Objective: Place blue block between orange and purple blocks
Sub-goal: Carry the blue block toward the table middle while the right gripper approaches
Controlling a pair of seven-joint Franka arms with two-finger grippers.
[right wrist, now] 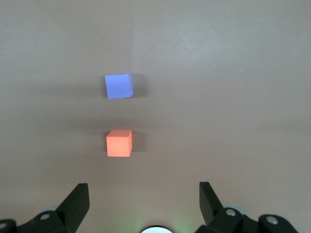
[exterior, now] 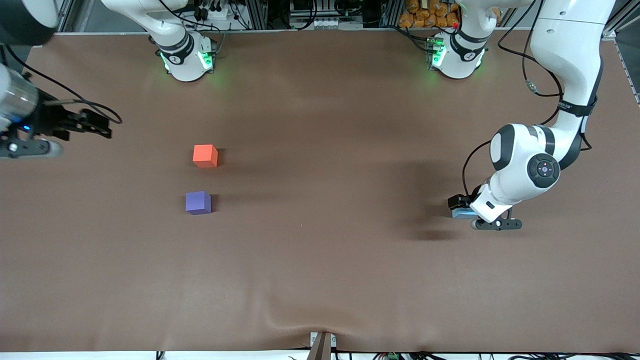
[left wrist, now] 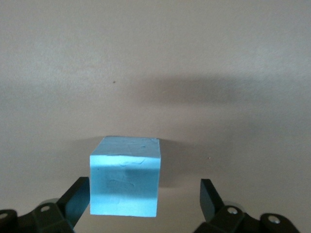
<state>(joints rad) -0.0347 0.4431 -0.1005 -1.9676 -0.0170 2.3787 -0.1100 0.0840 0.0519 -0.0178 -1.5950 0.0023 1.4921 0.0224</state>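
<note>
The light sky-blue block (left wrist: 125, 177) rests on the brown table toward the left arm's end. My left gripper (left wrist: 143, 190) is above it and open. One finger (left wrist: 77, 198) is lined up near a side of the block, the other (left wrist: 210, 196) stands apart from it. In the front view only a sliver of the blue block (exterior: 465, 214) shows under the left gripper (exterior: 463, 209). The orange block (exterior: 205, 155) and the purple block (exterior: 198, 202) sit toward the right arm's end, with the purple one nearer the camera and a gap between them. My right gripper (exterior: 97, 126) hangs open and empty in the air at that end.
The right wrist view looks down on the orange block (right wrist: 119, 143) and the purple block (right wrist: 119, 86), with bare table (right wrist: 218, 97) around them. The two arm bases (exterior: 187, 57) stand along the table's back edge. The cloth has a ripple (exterior: 300, 320) at the front edge.
</note>
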